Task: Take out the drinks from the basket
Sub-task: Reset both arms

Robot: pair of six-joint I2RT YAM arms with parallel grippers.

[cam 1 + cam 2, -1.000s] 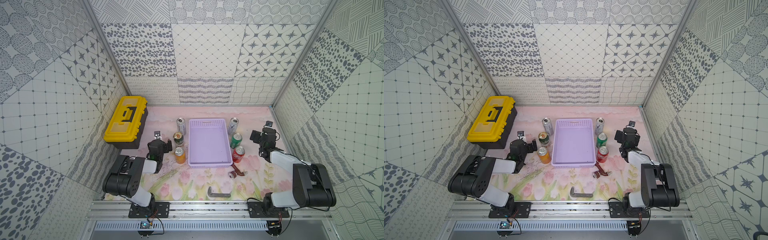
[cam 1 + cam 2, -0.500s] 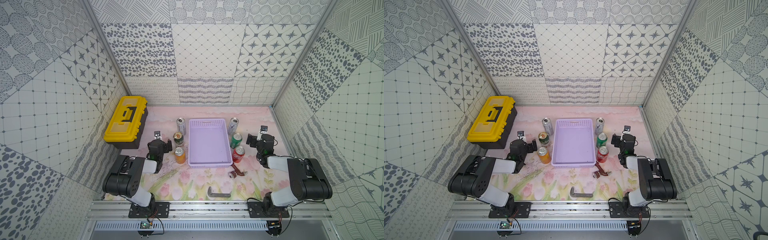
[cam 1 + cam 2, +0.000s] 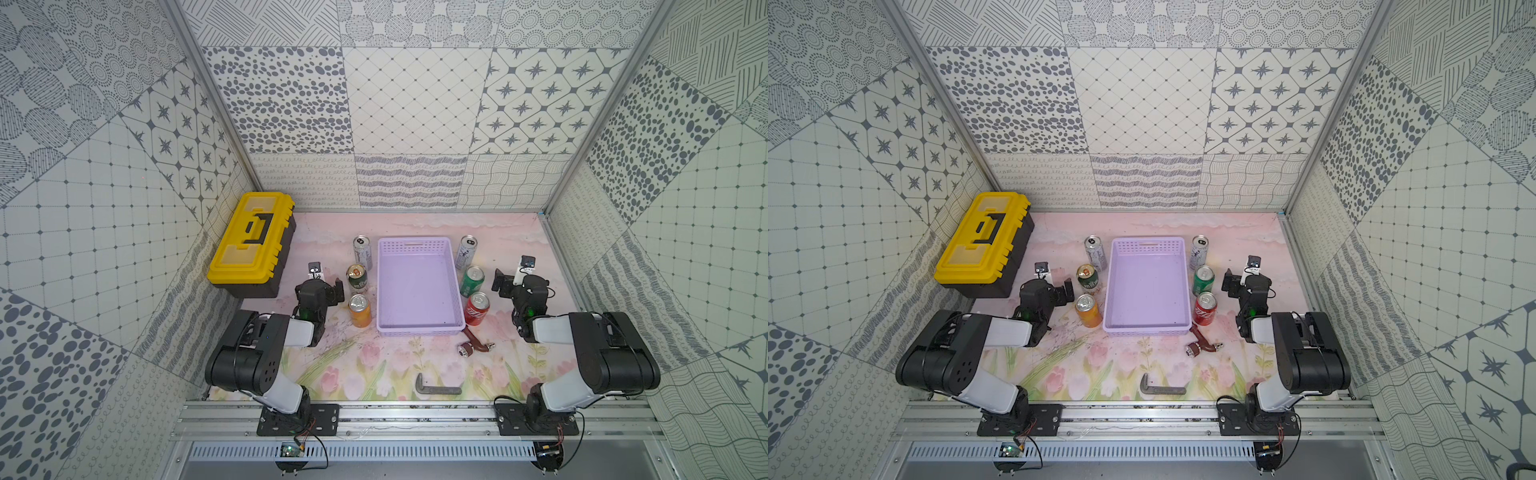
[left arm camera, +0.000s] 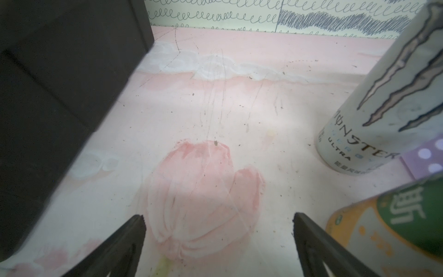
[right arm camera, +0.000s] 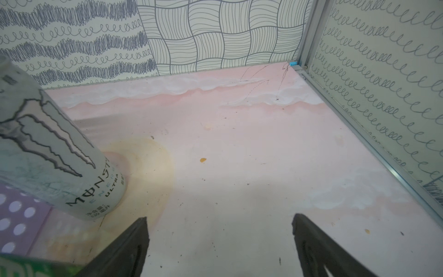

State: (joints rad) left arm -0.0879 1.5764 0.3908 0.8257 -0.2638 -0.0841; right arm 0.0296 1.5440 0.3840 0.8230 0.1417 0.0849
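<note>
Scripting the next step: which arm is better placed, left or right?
Neither has an edge: the basket is empty, with three cans outside each long side, like the orange can and red can. The left gripper and right gripper are open and empty. Likely just retract both.

My basket [image 3: 419, 291], centre frame in a top view, is matt lavender plastic, lattice-walled. The orange can [image 3: 360, 316] is glossy metal; the silver-white can [image 4: 395, 84] looks satin. At left, the toolbox [image 3: 251, 241] is moulded plastic. The fingers [image 4: 119, 247] of my left gripper [image 4: 218, 215] are matt black. The table mat [image 3: 374, 374] is scuffed.
</note>
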